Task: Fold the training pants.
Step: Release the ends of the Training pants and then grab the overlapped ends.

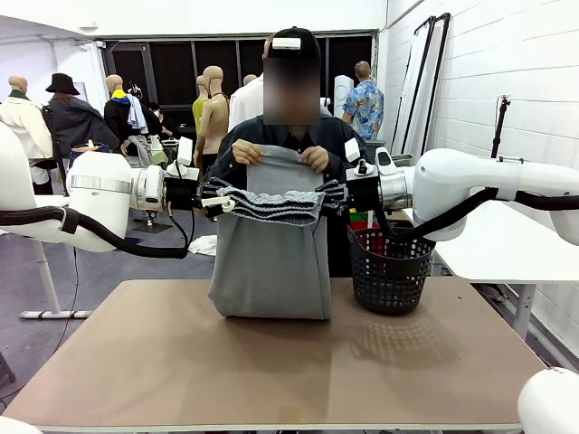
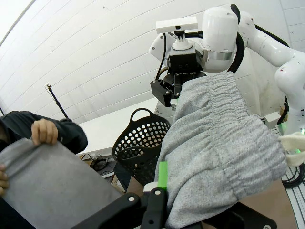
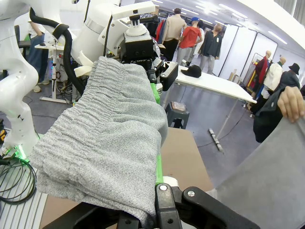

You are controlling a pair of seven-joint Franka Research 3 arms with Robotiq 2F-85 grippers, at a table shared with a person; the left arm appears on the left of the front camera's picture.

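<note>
Front view: training pants held up over the counter, hanging as a doubled grey sheet that reaches down to the counter. Gathered waistband stretched level between left fingers and right fingers. Both sets pinched closed on the waistband ends. Person's hands grip the leg ends higher up, behind the waistband. Black mesh basket stands on the counter just right of the cloth. Left wrist view: green pad pressed against the jersey, with the waistband running across to the right arm's fingers.
</note>
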